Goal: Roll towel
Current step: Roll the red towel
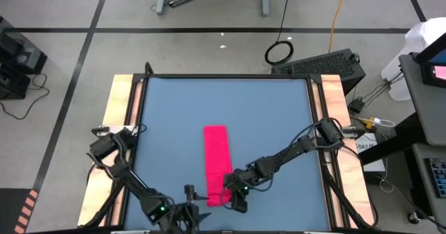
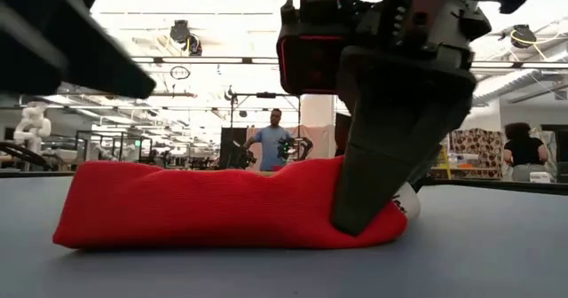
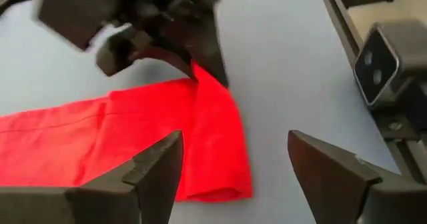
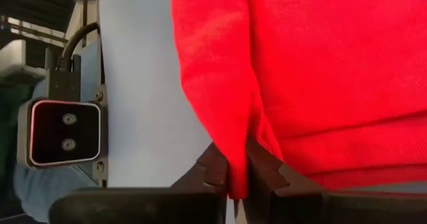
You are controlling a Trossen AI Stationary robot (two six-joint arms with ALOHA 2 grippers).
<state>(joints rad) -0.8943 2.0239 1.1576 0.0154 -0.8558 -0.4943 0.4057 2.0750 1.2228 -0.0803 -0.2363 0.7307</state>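
At the table's [image 1: 279, 122] near edge the left claw [image 3: 233, 177] hangs spread wide and empty beside the towel [image 1: 216, 157]. The right claw [image 4: 239, 177] pinches its folded near end. Soft, limp cloth, I'd say; best gripped along that fold.

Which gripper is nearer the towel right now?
Right. The right gripper is shut on the towel at its near end; the left gripper is open beside that end, off the cloth.
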